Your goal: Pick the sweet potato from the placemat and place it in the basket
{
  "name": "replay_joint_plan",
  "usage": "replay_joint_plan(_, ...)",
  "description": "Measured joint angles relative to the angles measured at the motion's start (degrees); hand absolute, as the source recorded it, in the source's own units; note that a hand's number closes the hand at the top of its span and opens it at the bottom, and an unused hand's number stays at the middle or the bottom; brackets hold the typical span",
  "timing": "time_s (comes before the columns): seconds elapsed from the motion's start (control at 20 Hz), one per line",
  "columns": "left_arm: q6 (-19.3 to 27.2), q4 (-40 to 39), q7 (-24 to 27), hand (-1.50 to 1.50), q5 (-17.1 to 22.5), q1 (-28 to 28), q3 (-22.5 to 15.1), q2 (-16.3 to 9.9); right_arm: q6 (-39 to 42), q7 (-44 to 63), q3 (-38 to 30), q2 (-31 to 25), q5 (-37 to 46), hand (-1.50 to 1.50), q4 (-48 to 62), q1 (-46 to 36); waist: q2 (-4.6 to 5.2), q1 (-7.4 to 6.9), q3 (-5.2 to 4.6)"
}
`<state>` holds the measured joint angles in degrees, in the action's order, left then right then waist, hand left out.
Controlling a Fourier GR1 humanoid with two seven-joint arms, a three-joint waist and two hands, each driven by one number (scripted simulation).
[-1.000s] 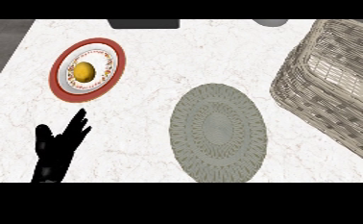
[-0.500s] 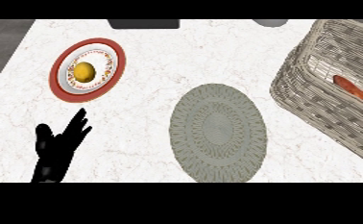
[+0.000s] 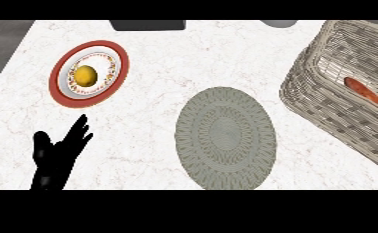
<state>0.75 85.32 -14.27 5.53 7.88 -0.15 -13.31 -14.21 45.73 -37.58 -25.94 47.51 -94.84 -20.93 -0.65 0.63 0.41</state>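
Note:
An orange sweet potato (image 3: 361, 90) lies inside the woven basket (image 3: 314, 92) at the right edge, partly cut off by the picture's border. The round grey-green placemat (image 3: 224, 137) at the centre has nothing on it. My left hand (image 3: 57, 158) rests open at the lower left, fingers pointing up, apart from everything. My right hand does not show.
A red-rimmed plate (image 3: 113, 59) at the upper left holds a yellow round fruit (image 3: 86, 74). A dark object (image 3: 147, 24) and a grey object (image 3: 277, 23) sit at the counter's far edge. White marble counter (image 3: 162, 67) lies between plate and placemat.
The sweet potato has come into view inside the basket, first showing half a second ago and now lying in about the same spot. The left hand has not moved.

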Motion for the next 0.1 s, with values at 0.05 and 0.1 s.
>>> replay_joint_plan(0.05,0.04,-0.06,0.55,0.00,-0.17,0.30,0.05,0.09,1.04,0.46,-1.24,-0.28,-1.02,-1.50,-2.00,1.68,-0.05,0.20,0.02)
replay_joint_plan(0.1,0.09,0.02,0.63,0.00,-0.23,0.46,0.05,0.23,1.94,0.74,-2.56,-0.72,-1.97,-1.50,-3.59,3.22,-0.09,0.31,0.02)
